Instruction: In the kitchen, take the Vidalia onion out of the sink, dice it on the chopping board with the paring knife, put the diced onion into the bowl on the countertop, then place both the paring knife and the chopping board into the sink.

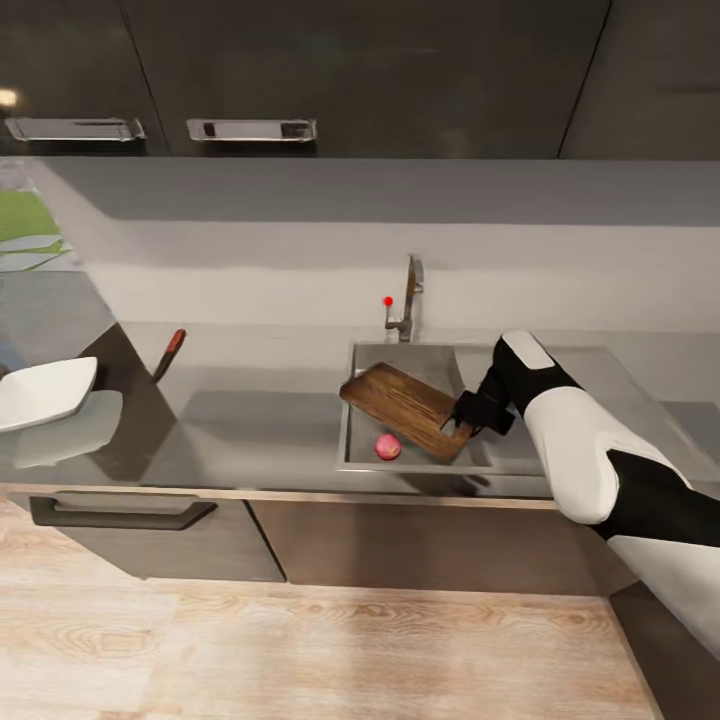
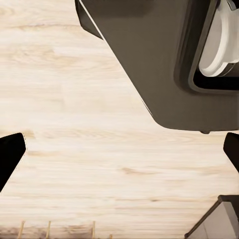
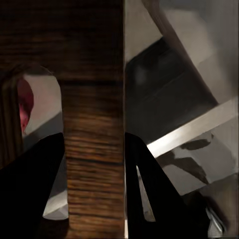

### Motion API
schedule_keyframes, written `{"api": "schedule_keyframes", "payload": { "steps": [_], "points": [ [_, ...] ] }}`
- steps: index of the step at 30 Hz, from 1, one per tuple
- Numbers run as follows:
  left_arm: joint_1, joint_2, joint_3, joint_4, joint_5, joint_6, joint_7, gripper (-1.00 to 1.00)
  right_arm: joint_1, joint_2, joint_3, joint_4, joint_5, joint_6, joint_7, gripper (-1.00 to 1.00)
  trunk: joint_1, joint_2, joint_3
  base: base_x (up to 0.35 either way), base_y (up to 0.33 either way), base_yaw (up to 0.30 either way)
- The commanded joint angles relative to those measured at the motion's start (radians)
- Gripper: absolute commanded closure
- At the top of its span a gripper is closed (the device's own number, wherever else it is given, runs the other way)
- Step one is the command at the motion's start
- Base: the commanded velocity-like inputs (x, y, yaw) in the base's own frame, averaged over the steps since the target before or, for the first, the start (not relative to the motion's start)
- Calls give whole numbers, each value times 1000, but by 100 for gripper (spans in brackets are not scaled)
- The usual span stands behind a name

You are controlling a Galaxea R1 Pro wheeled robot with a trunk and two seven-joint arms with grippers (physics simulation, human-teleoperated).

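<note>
Right gripper (image 1: 468,418) pinching the dark brown wooden chopping board (image 1: 410,405) at its slot-handle end, fingers (image 3: 45,174) clamped on either side of the board's edge. Board held tilted over the rectangular grey steel sink (image 1: 352,440), far end raised toward the back left of the basin, handle end lower near the gripper. In the right wrist view the board (image 3: 92,124) runs straight between the two dark fingers, slot handle beside it with something pink-red visible through the slot.

Small round pinkish-red onion (image 1: 388,447) lying on the sink floor, just below the board's front edge, whole, not diced. Chrome tap with red-tipped lever (image 1: 405,305) behind the basin.

Paring knife with red handle and dark blade (image 1: 168,356) lying on the glossy grey surface (image 1: 250,420), well left of the sink. Shallow white squarish bowl (image 1: 42,393) at the far left edge of the surface, left of the knife and apart from it.

Left gripper (image 2: 119,149) in the left wrist view hangs over light wooden floor (image 2: 74,124), fingers spread wide, nothing between them; a dark grey cabinet corner (image 2: 149,59) nearby.
</note>
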Motion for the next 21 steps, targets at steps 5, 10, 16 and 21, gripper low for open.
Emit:
{"api": "schedule_keyframes", "payload": {
  "steps": [5, 10, 16, 21],
  "points": [
    [0, 0, -1, -1, 1, -1, 0, -100, -1, -8, -4, -6, -8, 22, -10, 100, 1, -2, -1, 0, 315, 0],
    [0, 0, -1, -1, 1, -1, 0, -100, -1, -19, -3, -11, -8, 29, -10, 100, 1, -2, -1, 0, 317, 0],
    [0, 0, 0, -1, 1, -1, 0, -100, -1, -28, -3, -23, -8, 49, -10, 100, 1, -2, -1, 0, 180, 0],
    [0, 0, 0, -1, 1, -1, 0, -100, -1, -29, 75, -74, -8, 60, -10, 100, 1, -2, -1, 0, 21, 0]
  ]
}}
